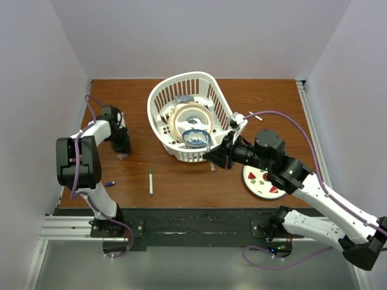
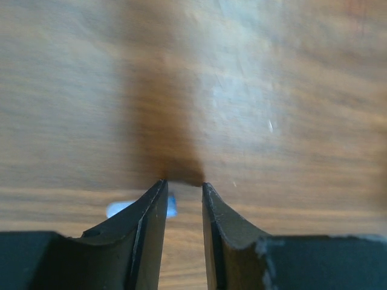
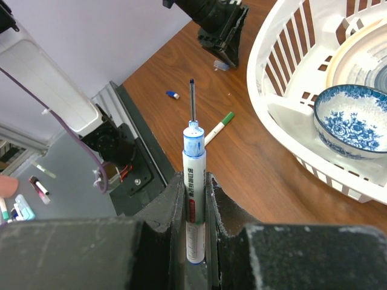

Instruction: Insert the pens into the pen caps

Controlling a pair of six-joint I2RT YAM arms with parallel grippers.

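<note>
My right gripper (image 3: 193, 176) is shut on a white-barrelled pen (image 3: 194, 199) with a blue collar. Its thin uncapped tip points out over the table. In the top view this pen (image 1: 213, 167) hangs just in front of the basket. A second pen (image 1: 150, 180) with a green end lies flat at centre-left. A small blue pen cap (image 1: 109, 183) lies near the left edge. My left gripper (image 2: 183, 182) points down at the wood, jaws a narrow gap apart with bare table between. A blurred bluish cap (image 2: 118, 209) lies at its left finger, partly hidden.
A white slatted basket (image 1: 193, 81) at the back centre holds a plate and a blue-patterned bowl (image 1: 196, 138). A small plate with watermelon prints (image 1: 260, 181) lies under my right arm. Walls close in on both sides.
</note>
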